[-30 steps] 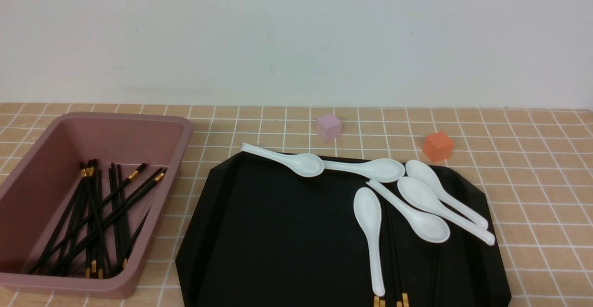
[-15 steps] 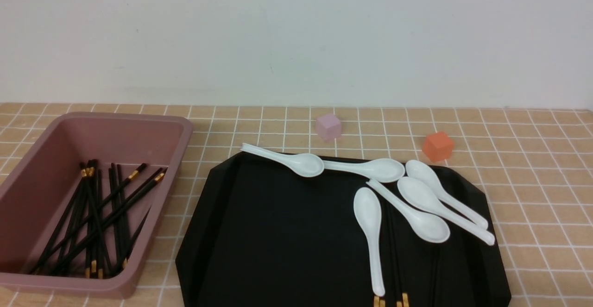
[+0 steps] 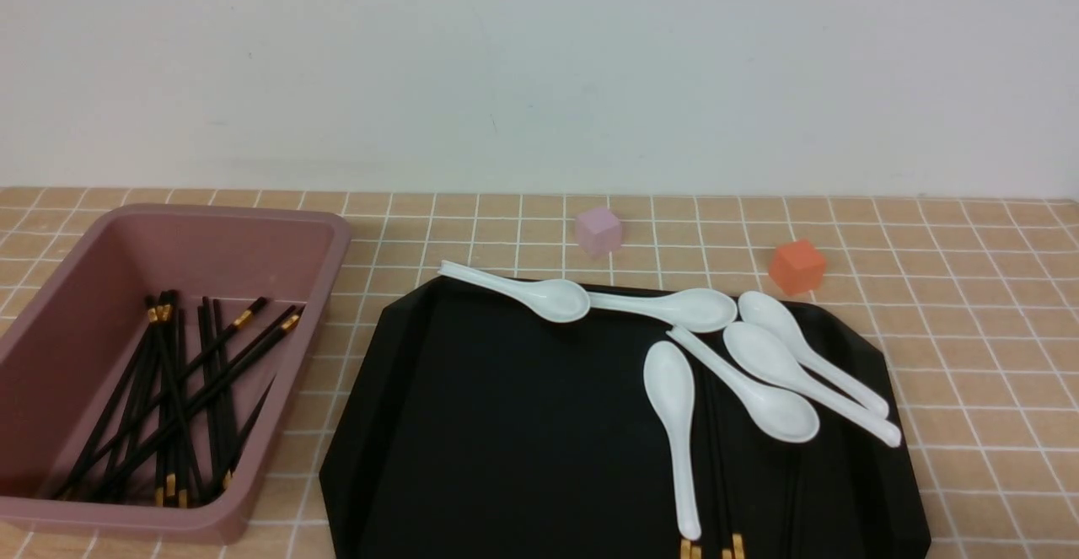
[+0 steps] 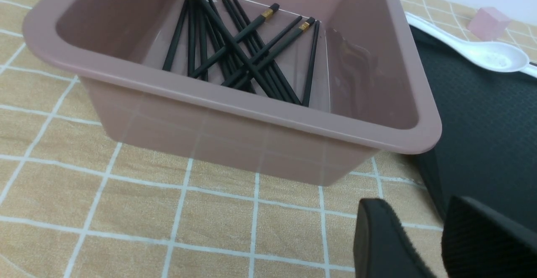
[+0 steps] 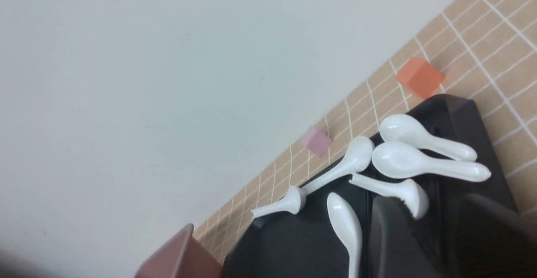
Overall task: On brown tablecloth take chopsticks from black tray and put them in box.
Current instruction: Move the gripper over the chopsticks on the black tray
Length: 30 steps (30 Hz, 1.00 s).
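Landmark = tray (image 3: 523, 424). Box (image 3: 295, 373) sits left of it, a gap between; a pile of chopsticks (image 3: 181, 407) lies in the box, some crossed. Two cubes stand behind the tray: one (image 3: 598, 232) behind its middle, the other (image 3: 797, 267) behind its right part. Six spoons (image 3: 673, 424) on the tray: two along its back edge, one of them with its handle end over the edge, the other four on its right half. More sticks (image 3: 716, 458) in the tray's right half, near the spoons. Cloth (image 3: 995, 390) under everything.
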Each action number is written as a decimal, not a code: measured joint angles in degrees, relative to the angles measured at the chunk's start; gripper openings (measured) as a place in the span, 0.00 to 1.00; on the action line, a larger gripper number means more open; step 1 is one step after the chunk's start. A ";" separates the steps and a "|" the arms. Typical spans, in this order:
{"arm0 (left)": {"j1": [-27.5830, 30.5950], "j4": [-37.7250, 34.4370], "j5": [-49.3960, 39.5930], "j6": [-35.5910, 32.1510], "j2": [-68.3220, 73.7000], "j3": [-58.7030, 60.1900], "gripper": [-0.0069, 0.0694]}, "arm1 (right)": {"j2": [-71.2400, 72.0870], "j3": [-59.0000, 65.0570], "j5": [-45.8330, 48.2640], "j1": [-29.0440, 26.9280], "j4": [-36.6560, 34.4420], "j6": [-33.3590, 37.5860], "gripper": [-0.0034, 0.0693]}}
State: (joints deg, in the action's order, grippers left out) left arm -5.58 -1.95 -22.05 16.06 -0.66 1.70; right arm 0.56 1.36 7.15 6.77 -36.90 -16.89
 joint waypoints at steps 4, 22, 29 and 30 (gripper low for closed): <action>0.00 0.00 0.00 0.00 0.00 0.00 0.40 | -0.56 -4.79 1.33 0.00 2.67 3.66 0.22; 0.00 0.00 0.00 0.00 0.00 0.00 0.40 | -57.85 -36.11 49.90 1.53 5.90 26.26 0.18; 0.00 0.00 0.00 0.00 0.00 0.00 0.40 | -70.25 -40.22 42.33 18.97 2.97 21.94 0.25; 0.00 0.00 0.00 0.00 0.00 0.00 0.40 | -72.63 -42.10 40.95 22.70 5.89 17.75 0.25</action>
State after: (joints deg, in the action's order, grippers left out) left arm -5.58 -1.95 -22.05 16.06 -0.66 1.70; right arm -72.08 -40.74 48.10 29.47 -31.01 0.86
